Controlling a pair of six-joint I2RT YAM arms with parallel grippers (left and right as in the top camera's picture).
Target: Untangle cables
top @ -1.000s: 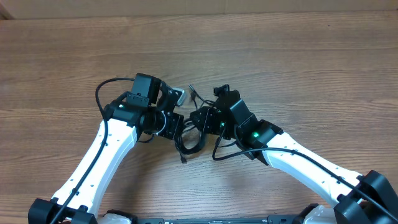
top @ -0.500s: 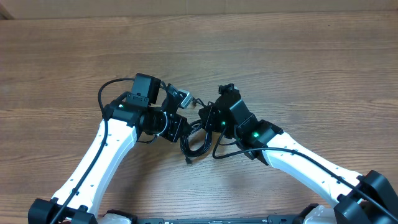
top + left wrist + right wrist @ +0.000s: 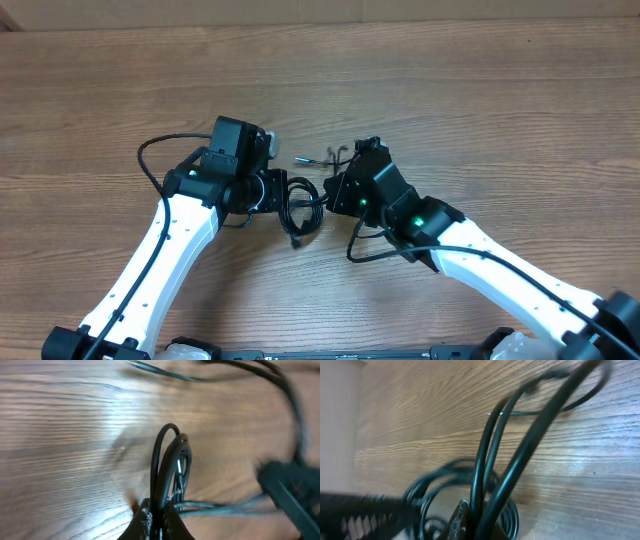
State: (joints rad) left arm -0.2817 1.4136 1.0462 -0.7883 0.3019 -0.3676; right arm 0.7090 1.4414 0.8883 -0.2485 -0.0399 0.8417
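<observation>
- We see the thin black cables [image 3: 301, 204] gathered in a loose coil above the brown wood-grain table [image 3: 480, 90], strung between the two tools.
- The left tool [image 3: 283, 190], black at the end of its white arm, is clenched on the coil. In the left wrist view several strands rise in a narrow upright loop straight out of its closed fingertips [image 3: 145, 521].
- The coil hangs just to the right of the left tool, touching it, and is held clear of the table.
- The right tool [image 3: 328, 192] sits just beyond the coil from the left tool, facing it, and is also clenched on the cables. In the right wrist view three or four strands run up and away from its closed tips, and rounder loops lie behind them.
- A thin strand ending in a small silver-tipped plug [image 3: 300, 158] sticks out in the air from the right tool, a little farther from the robot than the left tool, to its right.
- Another short loose end [image 3: 296, 240] trails from the coil towards the robot, near the left tool on its right.
- Both wrist views are blurred, so we cannot tell how the strands cross inside the coil.
</observation>
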